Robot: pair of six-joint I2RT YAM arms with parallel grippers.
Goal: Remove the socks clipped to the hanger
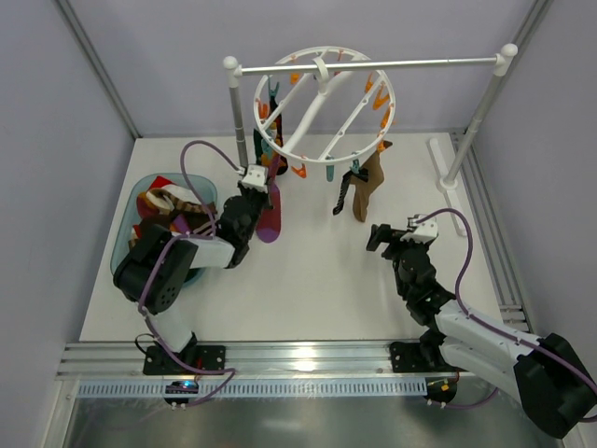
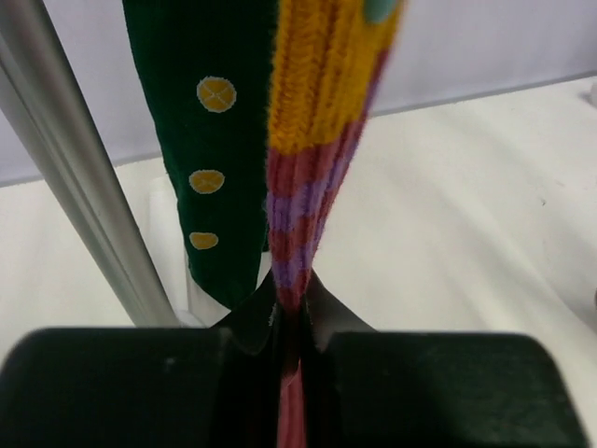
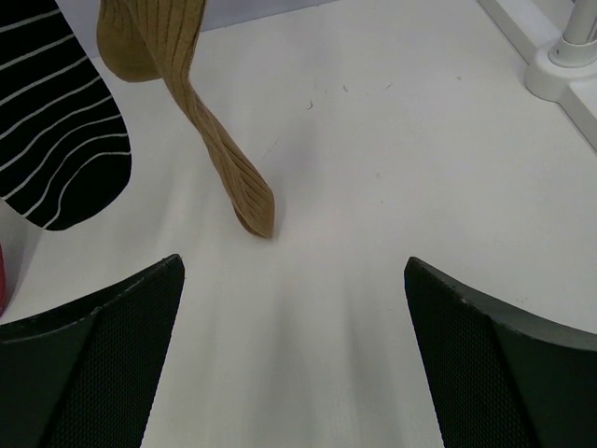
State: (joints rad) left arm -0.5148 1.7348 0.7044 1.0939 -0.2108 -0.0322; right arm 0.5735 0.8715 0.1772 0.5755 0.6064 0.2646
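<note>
The round white hanger (image 1: 284, 149) hangs by its hook from a metal bar, with orange and teal clips round its rim. A sock (image 2: 303, 205), orange above and red-purple striped below, hangs from the hanger's left side; my left gripper (image 2: 291, 327) is shut on its middle. Beside it hangs a dark green sock (image 2: 219, 140) with yellow dots. On the hanger's right side a brown sock (image 3: 187, 103) and a black-white striped sock (image 3: 56, 140) dangle. My right gripper (image 3: 294, 327) stands open and empty just short of them, low over the table (image 1: 381, 235).
A teal basin (image 1: 126, 252) holding loose socks sits at the left, behind my left arm. The rack's metal bar (image 1: 401, 63) rests on two white posts (image 1: 235, 112) (image 1: 478, 117); the right post's foot (image 3: 560, 65) stands on the table.
</note>
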